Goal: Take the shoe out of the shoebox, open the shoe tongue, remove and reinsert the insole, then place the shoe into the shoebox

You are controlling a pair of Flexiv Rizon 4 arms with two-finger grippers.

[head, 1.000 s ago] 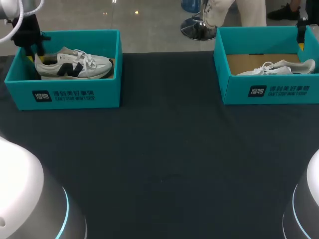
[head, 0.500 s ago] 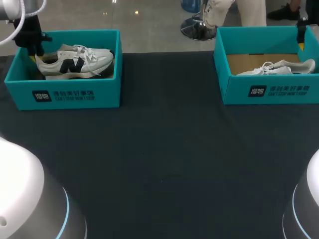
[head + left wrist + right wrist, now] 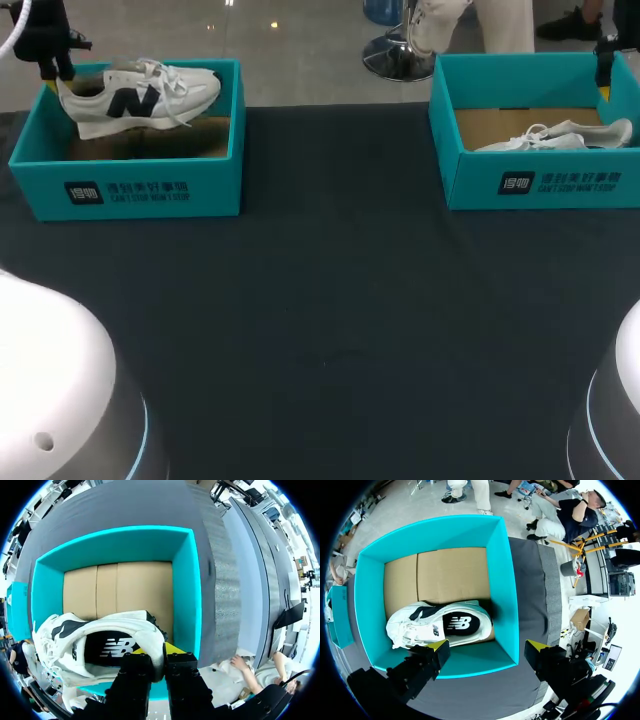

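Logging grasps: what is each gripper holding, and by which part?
Left gripper: white sneaker, by its heel collar. Right gripper: nothing.

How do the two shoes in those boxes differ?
The left shoe hangs above the floor of the left box; the right shoe rests in the right box. The left pincer grips the left shoe's heel; the open right pincer touches nothing. Both shoes are white with dark markings.
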